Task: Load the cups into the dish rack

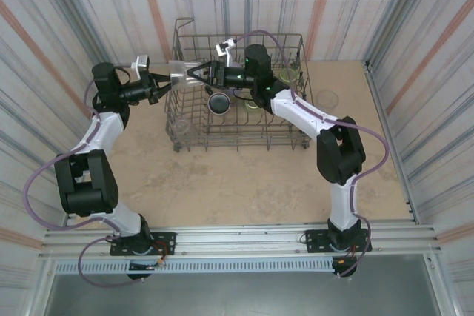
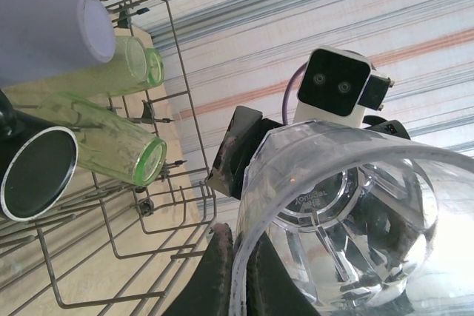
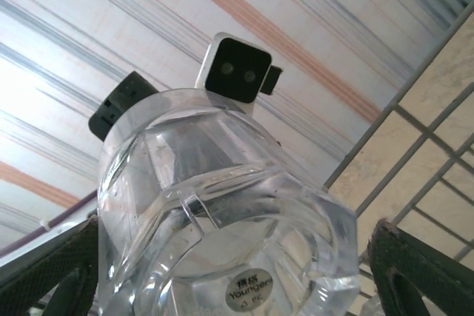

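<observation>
A clear cup (image 1: 180,75) hangs on its side over the left rim of the dish rack (image 1: 244,132). My left gripper (image 1: 164,86) is shut on the clear cup's rim (image 2: 238,257), one finger inside and one outside. From the rack side, my right gripper (image 1: 191,75) stands open, its fingers (image 3: 415,271) spread either side of the cup's base (image 3: 244,257) with small gaps. Lying in the rack (image 2: 111,242) are a lavender cup (image 2: 52,31), two yellow-green cups (image 2: 111,146) and a dark cup (image 2: 33,175).
Another clear cup (image 1: 326,98) stands on the table to the right of the rack. A yellow-green cup (image 1: 292,75) sits at the rack's right end. Striped walls close in the table on three sides. Tan tabletop (image 1: 244,183) spreads in front of the rack.
</observation>
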### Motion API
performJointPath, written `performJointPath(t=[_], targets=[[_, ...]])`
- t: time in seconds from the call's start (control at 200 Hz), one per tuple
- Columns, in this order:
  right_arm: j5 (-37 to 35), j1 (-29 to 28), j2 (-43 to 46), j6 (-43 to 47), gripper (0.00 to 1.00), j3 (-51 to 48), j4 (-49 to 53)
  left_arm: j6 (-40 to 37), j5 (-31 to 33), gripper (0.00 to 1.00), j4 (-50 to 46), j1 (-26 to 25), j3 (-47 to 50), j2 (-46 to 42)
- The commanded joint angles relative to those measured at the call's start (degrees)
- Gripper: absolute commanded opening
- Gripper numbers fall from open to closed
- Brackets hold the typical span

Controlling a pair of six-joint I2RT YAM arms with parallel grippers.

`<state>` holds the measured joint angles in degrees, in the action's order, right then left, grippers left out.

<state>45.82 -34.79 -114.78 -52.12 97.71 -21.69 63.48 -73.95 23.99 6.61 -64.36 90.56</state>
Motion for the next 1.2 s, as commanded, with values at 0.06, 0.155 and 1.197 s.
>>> performJointPath(t=[0.06,0.155,1.197], targets=[[3.46,0.15,-1.85,-5.46,0.85,1.26,-8.61,0.86,-2.16,0.00,2.91,-0.46,-0.03,-0.83],[3.61,0.24,-1.64,-6.71,0.77,0.02,-11.66,1.03,-2.25,0.00,2.83,-0.46,0.10,-0.51],[-2.67,2.31,2.73,5.91,0.40,2.69,10.60,-16.14,4.91,0.77,-18.78,10.93,-1.91,-5.44]])
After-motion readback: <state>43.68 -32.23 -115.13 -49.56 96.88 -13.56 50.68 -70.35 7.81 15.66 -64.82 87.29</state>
